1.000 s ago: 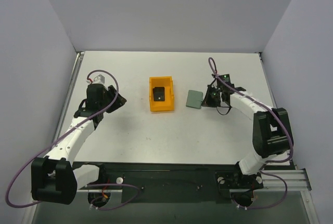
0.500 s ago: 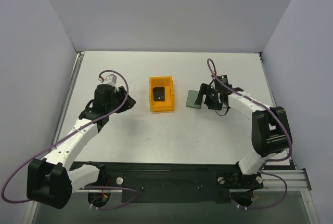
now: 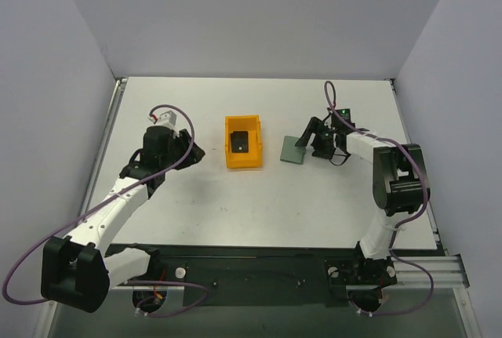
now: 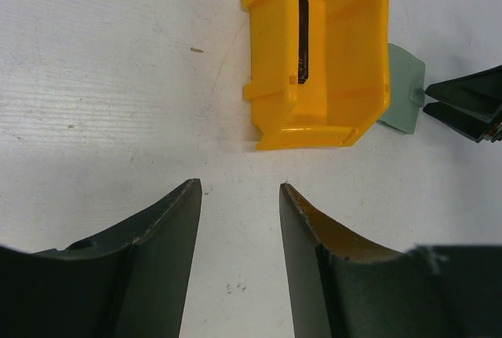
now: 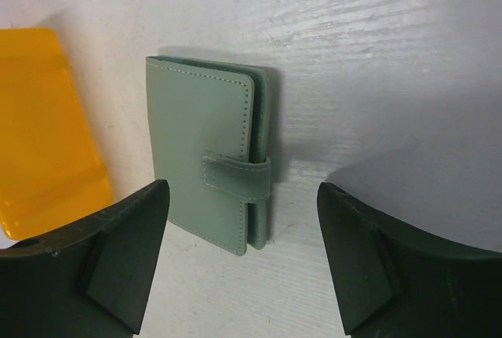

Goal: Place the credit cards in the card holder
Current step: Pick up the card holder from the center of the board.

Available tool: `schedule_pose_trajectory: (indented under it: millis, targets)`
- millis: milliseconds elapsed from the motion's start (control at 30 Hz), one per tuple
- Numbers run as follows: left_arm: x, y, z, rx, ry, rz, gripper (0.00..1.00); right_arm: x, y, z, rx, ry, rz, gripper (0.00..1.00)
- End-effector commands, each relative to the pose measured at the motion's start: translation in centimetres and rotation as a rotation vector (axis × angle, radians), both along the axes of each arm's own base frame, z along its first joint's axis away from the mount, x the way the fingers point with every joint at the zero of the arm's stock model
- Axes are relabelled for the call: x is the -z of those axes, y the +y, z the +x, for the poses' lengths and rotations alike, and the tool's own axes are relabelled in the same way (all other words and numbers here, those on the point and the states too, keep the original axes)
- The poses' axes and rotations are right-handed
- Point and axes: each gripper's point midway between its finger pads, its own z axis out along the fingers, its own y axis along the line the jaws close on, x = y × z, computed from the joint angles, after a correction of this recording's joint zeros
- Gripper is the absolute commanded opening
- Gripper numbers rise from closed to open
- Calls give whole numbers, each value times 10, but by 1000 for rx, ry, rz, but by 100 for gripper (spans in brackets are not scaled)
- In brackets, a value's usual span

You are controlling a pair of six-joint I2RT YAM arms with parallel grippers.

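We take the orange bin [image 3: 245, 162] as our mark; it sits on the white table [image 3: 314, 205]. Inside the bin we see a black card [image 3: 240, 142]. We cannot tell whether more cards lie under it.

Just to the right of the bin, near its side wall but apart from it, the green wallet [image 5: 200, 150] lies flat on the table. It is folded shut, with its strap wrapped over the closing edge.

The right gripper [image 3: 304, 140] is also to the right of the bin, at the wallet's far side and pointing back toward the bin. Its fingers [image 5: 118, 267] are spread wide. In the wrist view the wallet shows in the gap between them, and they clasp nothing. We cannot tell whether a tip touches the wallet's edge.

The left gripper [image 4: 240, 189] is to the left of the bin, near it but apart, and faces its long side wall. Its fingers [image 4: 149, 267] stand moderately apart with bare table between them, holding nothing.
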Motion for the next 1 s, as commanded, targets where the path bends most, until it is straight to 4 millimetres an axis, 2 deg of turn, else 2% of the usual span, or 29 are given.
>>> schedule_pose_trajectory:
  millis: [0,133,267,433,533,667,700,767,800,833,867,933,967]
  targets:
    - [-28,-5,15,12,-82,-6,55,-1,9,6,-16,12,39,71]
    - [-27,-2,17,2,-81,5,55,4,15,5,-32,30,56,66]
    - [-25,-4,18,5,-72,4,55,9,21,6,-41,54,63,56]
    - [-20,-2,17,-1,-57,12,54,15,21,6,-29,66,59,37]
    - [-20,-1,17,-5,-56,15,54,14,21,6,-29,58,59,21]
    - [-16,2,16,-14,-43,28,54,-2,19,4,-34,3,45,3]
    - [-17,2,17,-15,-43,30,54,-12,17,2,-35,-20,38,0]
    - [-19,6,18,-32,-44,37,54,-27,14,0,-39,-50,9,0]
    - [-17,10,17,-46,-29,44,52,-40,14,-1,-51,-87,-7,0]
    - [-20,14,19,-69,-33,45,49,-44,13,-6,-58,-79,-26,0]
    - [-13,26,17,-122,1,72,40,-57,14,-7,-77,-114,-51,0]
    - [-15,42,18,-203,19,79,36,-66,17,-24,-136,-85,-124,0]
    - [-15,41,18,-202,31,50,33,-72,18,-32,-176,-70,-169,0]
